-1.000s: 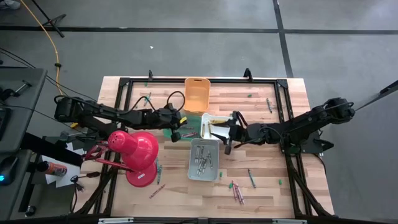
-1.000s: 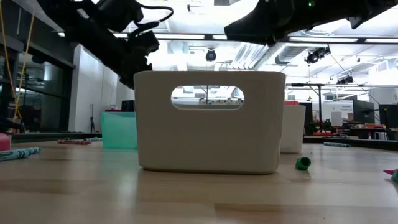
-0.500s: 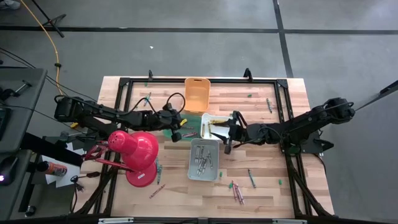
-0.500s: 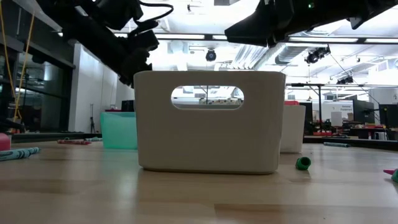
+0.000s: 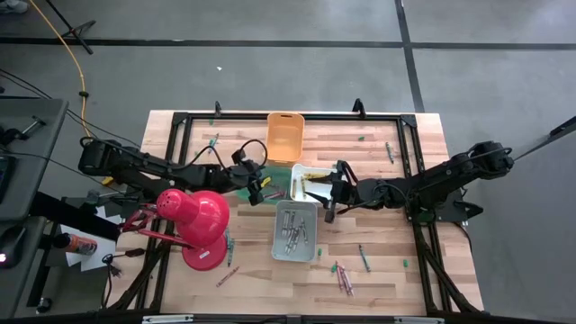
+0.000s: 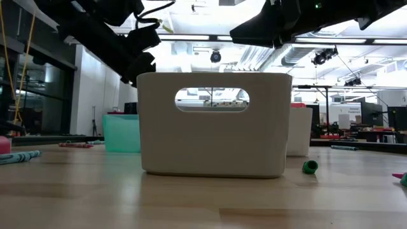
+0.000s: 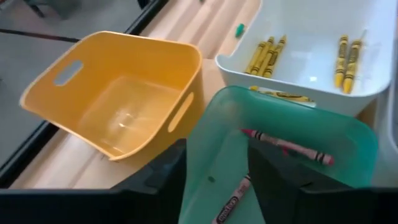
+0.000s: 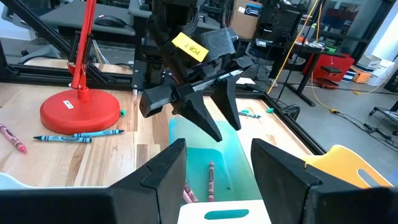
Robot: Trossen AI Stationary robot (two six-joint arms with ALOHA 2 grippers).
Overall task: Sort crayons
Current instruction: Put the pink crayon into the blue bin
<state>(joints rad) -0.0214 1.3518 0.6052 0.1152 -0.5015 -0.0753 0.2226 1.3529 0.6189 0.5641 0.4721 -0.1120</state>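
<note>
My left gripper point(image 5: 258, 187) hangs open over the green bin point(image 5: 281, 180), fingers to either side of its inside point(image 7: 217, 140) and touching nothing. Three red crayons point(image 7: 286, 145) lie on the bin's floor. The right wrist view shows the left gripper point(image 8: 214, 118) from the front, its fingers spread. My right gripper point(image 5: 326, 193) stands open and empty at the white bin point(image 5: 310, 184), which holds yellow crayons point(image 7: 267, 55). A grey-white bin point(image 5: 295, 231) nearer the front holds grey crayons. The orange bin point(image 5: 285, 135) stands empty at the back.
A red desk lamp point(image 5: 193, 220) stands at the front left, with blue crayons point(image 8: 78, 135) beside its base. Loose crayons lie at the front right point(image 5: 342, 277), front left point(image 5: 227, 274) and far right point(image 5: 389, 151). A black frame point(image 5: 409, 162) runs round the table.
My left gripper has opened above the green bin and has stayed almost in place. My right arm has kept still.
</note>
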